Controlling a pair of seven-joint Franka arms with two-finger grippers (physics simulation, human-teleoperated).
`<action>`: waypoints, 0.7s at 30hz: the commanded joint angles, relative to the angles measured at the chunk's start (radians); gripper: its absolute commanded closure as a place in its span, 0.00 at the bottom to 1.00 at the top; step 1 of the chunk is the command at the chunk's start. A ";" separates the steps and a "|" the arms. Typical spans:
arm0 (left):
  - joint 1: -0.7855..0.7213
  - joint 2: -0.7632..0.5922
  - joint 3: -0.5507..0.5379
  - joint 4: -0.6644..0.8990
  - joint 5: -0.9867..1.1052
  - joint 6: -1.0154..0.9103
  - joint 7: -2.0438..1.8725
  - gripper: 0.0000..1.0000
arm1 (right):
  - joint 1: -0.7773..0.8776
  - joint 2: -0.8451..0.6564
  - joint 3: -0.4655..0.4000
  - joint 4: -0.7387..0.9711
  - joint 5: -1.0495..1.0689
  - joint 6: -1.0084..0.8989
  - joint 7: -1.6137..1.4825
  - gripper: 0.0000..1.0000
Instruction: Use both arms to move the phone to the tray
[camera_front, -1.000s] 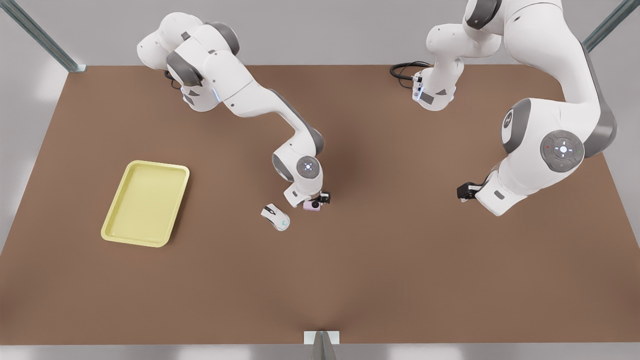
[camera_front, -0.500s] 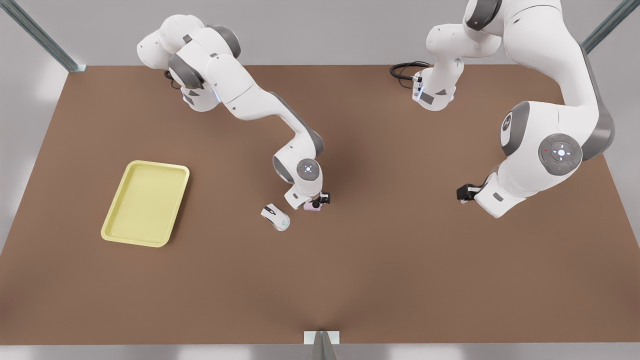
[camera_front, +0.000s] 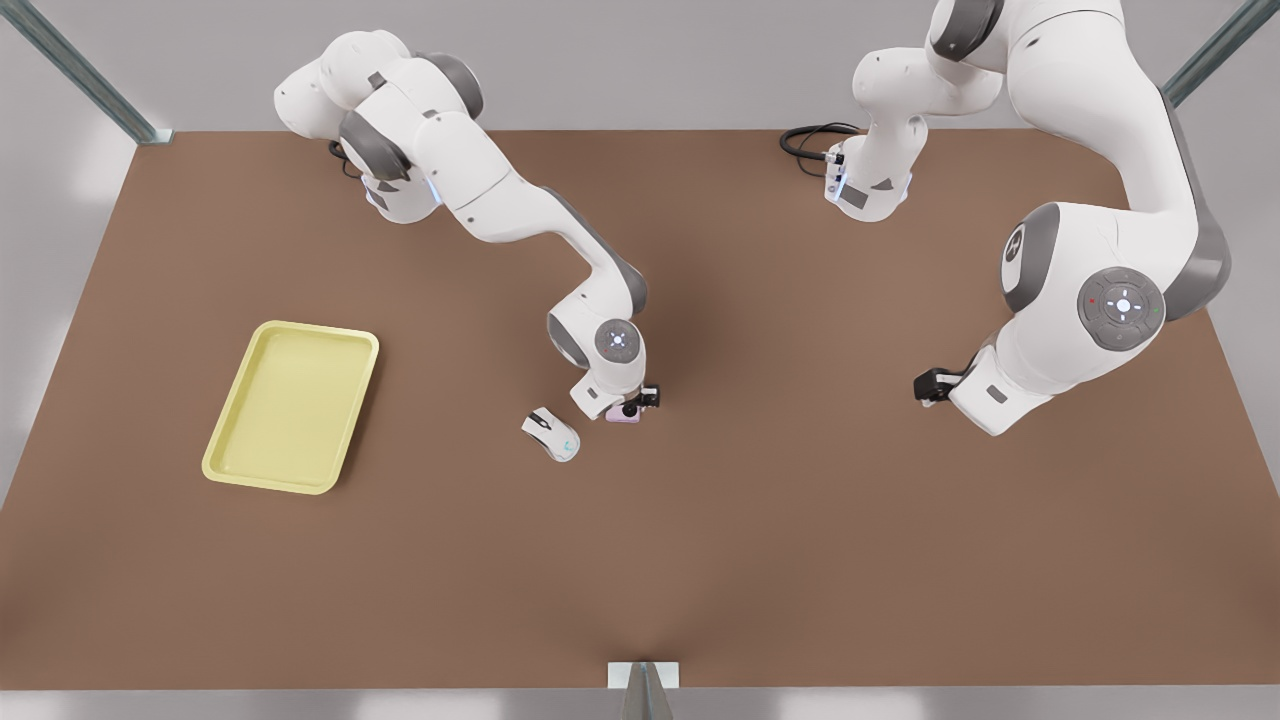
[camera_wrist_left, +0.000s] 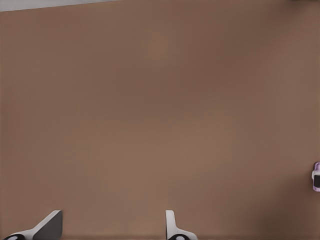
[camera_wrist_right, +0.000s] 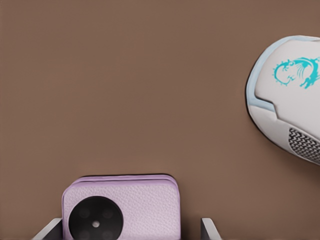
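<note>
**Phone bracketed by right tool on worktop**

The phone (camera_front: 622, 412) is seen lying on the brown worktop (camera_front: 700, 560) near its middle, just beside a white mouse (camera_front: 551, 434). The right tool (camera_front: 632, 404) is lowered over the phone, with a finger (camera_wrist_right: 50, 231) on either side; whether the phone is actually gripped cannot be told. The tray (camera_front: 292, 405) is placed well apart, toward the front view's left. The left tool (camera_front: 926, 384) is held released above bare worktop on the front view's right, its arm waiting.
</note>
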 joint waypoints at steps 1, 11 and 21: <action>0.000 -0.001 0.000 0.000 0.001 0.000 0.001 0.00 | -0.001 -0.001 0.000 0.001 0.004 0.006 -0.015 0.00; 0.000 0.003 0.001 0.000 0.001 0.000 0.002 0.00 | -0.002 -0.003 0.007 0.004 0.004 -0.003 -0.010 0.14; 0.000 0.006 0.001 0.010 0.001 -0.001 0.003 0.00 | -0.004 -0.004 0.007 0.003 0.004 0.000 -0.016 0.18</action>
